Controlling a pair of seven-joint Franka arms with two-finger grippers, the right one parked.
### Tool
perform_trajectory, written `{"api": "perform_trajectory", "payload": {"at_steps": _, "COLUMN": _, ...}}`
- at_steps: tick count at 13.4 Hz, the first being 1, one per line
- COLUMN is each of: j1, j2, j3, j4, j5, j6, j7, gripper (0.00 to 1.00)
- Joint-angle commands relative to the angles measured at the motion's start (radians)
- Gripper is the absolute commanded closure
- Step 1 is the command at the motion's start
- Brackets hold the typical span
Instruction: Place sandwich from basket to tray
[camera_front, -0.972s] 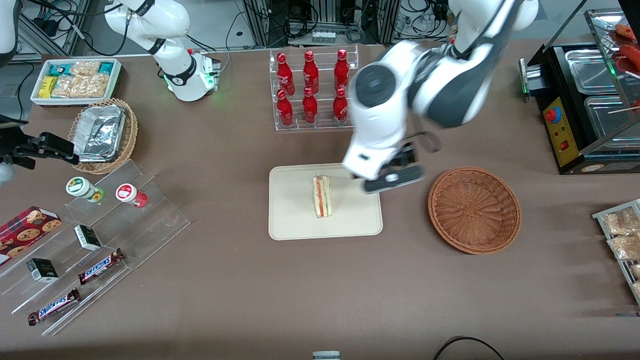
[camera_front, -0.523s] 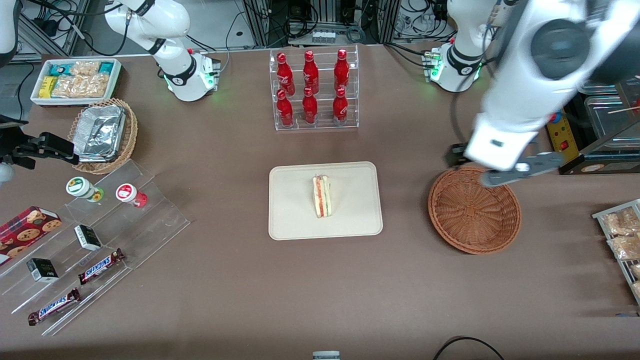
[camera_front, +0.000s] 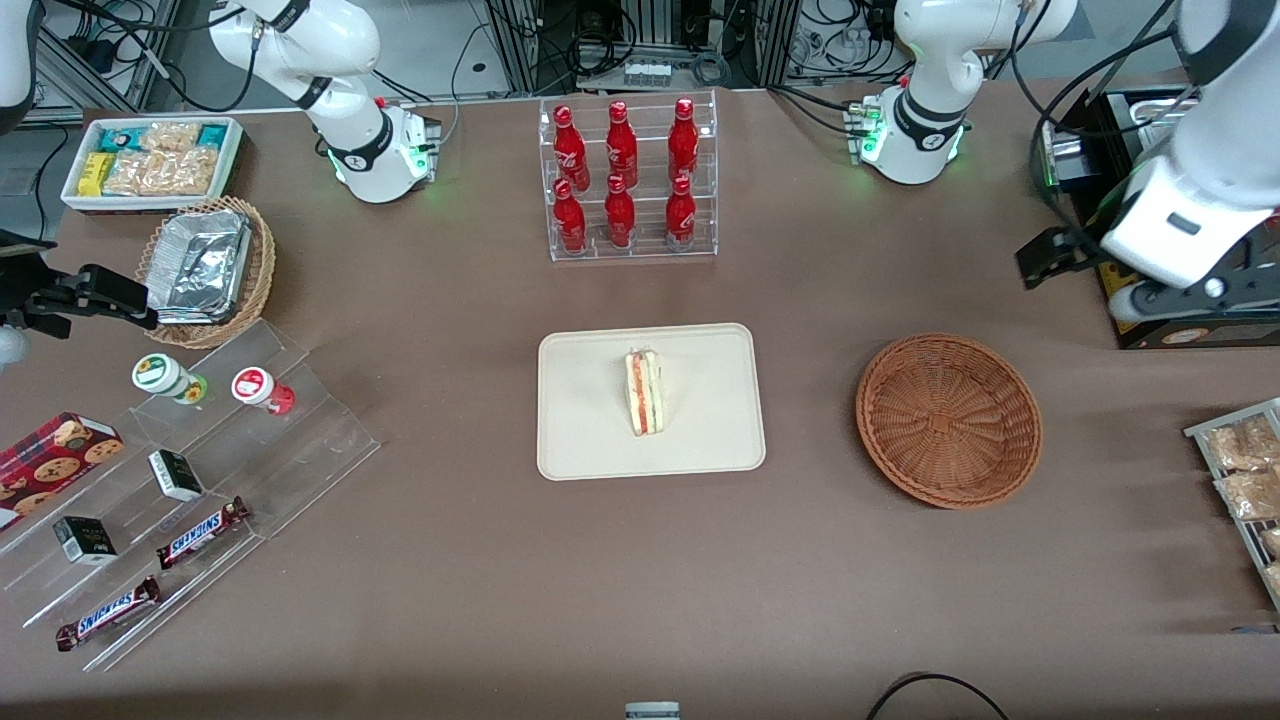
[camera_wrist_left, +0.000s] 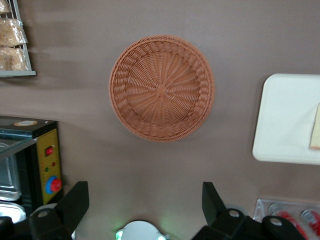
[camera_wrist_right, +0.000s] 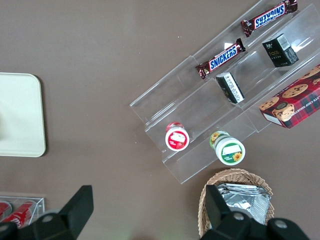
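Standing on the tray (camera_front: 700, 440), the sandwich (camera_front: 645, 392); end effector (camera_wrist_left: 145, 205) spread empty high beyond basket (camera_wrist_left: 161, 87).

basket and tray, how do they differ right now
The round reddish-brown woven wicker basket holds nothing; the flat cream rectangular tray carries the triangular white-bread sandwich, standing on its middle. The basket is bowl-shaped with a ribbed weave; the tray is smooth with a low rim. The basket lies toward the working arm's end of the table, nearer the open tool, which hangs high above the table holding nothing. Both rest flat on the brown table.
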Motion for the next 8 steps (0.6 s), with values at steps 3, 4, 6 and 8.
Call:
{"api": "perform_trajectory", "payload": {"at_steps": 3, "j1": -0.099, "j2": -0.126, "j3": 0.123, "j4": -0.129, "j5": -0.015, "j6": 0.009, "j7": 0.091, "gripper": 0.0}}
{"api": "perform_trajectory", "payload": {"at_steps": 4, "j1": -0.099, "j2": -0.109, "j3": 0.123, "j4": -0.115, "j5": -0.017, "j6": 0.012, "j7": 0.091, "gripper": 0.0}}
{"api": "perform_trajectory", "payload": {"at_steps": 6, "j1": -0.101, "j2": -0.057, "j3": 0.121, "j4": -0.054, "j5": -0.018, "j6": 0.01, "j7": 0.092, "gripper": 0.0}}
{"api": "perform_trajectory", "payload": {"at_steps": 8, "j1": -0.099, "j2": -0.016, "j3": 0.121, "j4": -0.002, "j5": -0.037, "j6": 0.013, "j7": 0.094, "gripper": 0.0}}
